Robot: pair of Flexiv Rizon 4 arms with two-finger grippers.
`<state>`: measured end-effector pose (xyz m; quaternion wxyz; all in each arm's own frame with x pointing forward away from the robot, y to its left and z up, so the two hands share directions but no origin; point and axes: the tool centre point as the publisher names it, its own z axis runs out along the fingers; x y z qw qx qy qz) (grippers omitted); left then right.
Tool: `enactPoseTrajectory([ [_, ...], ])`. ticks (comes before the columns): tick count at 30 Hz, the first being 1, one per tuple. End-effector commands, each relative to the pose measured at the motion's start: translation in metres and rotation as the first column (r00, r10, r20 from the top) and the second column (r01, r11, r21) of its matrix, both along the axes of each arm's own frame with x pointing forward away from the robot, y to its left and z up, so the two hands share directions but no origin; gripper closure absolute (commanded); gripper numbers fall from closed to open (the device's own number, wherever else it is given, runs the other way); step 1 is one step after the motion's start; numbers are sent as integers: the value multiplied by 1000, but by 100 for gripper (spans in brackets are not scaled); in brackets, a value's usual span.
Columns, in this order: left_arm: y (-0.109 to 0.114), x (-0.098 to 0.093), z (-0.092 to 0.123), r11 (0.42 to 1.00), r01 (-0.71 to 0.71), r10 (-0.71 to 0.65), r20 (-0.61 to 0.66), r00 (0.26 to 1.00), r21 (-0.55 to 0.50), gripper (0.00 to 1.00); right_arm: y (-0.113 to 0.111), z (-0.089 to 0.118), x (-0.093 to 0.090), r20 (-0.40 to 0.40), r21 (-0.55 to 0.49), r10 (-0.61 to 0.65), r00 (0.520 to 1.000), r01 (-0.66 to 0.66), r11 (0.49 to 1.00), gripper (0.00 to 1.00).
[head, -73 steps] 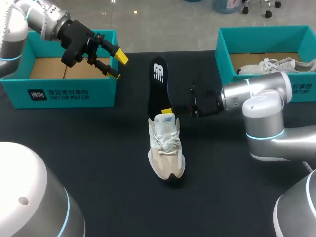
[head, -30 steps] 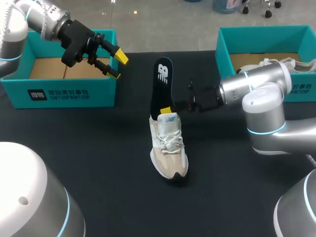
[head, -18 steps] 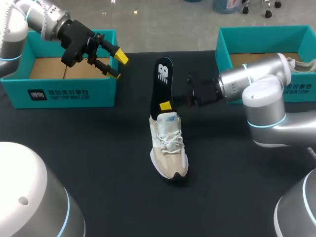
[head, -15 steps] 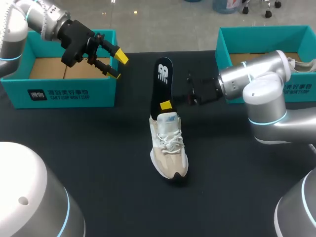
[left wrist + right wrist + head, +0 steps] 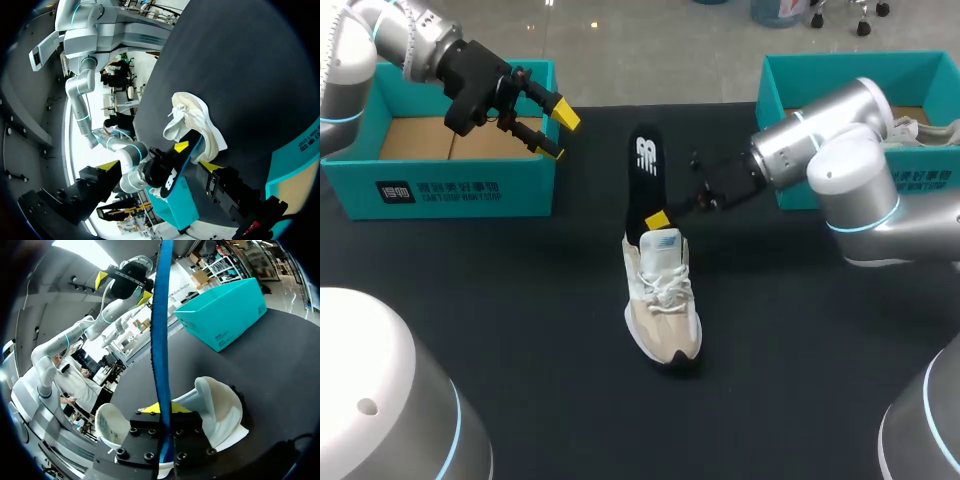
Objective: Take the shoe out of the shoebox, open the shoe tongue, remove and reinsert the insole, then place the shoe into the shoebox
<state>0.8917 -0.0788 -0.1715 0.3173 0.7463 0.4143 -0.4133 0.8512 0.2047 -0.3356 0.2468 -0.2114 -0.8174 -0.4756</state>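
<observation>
A black insole with a white logo near its far end stands tilted over the heel of a cream and beige lace-up sneaker. The sneaker rests upright at the middle of the black table, toe toward 6 o'clock and heel toward 12 o'clock, with a small pale-blue label on its tongue. The right gripper comes in from 3 o'clock, and its fingers pinch the insole low down, just above the shoe's collar. In the right wrist view the insole shows edge-on as a thin blue strip rising from between them. The insole's lower end is hidden behind the tongue, so I cannot tell whether it sits inside the shoe. At 10 o'clock stands an open teal cardboard shoebox with dark print on its front wall. The left gripper hovers over that box's near right corner, fingers spread wide and holding nothing. At 2 o'clock a second teal shoebox holds a white laced shoe. The right arm covers part of that shoe and most of the box's front, where only a scrap of dark print shows, too small to read.
</observation>
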Motion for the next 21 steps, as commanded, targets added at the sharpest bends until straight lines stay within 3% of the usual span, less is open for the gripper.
enactPoseTrajectory([
  [1, 0, 0, 0, 1000, 1, -1, 2, 1000, 3, 0, 0, -6, -5, -6, -8, -4, 1000, 4, 1000, 100],
  [7, 0, 0, 0, 1000, 1, -1, 2, 1000, 3, 0, 1, -10, -11, -21, -12, -8, 1000, 8, 1000, 100],
  [10, 0, 0, 0, 1000, 1, -1, 2, 1000, 3, 0, 1, -7, -10, -12, -13, -16, 1000, 16, 1000, 76],
  [12, 0, 0, 0, 1000, 1, -1, 2, 1000, 3, 0, 1, -3, -8, -1, -14, -16, 1000, 16, 1000, 69],
  [21, 0, 0, 0, 1000, 1, -1, 2, 1000, 3, 0, 2, 6, 0, 25, -15, -6, 1000, 6, 1000, 67],
])
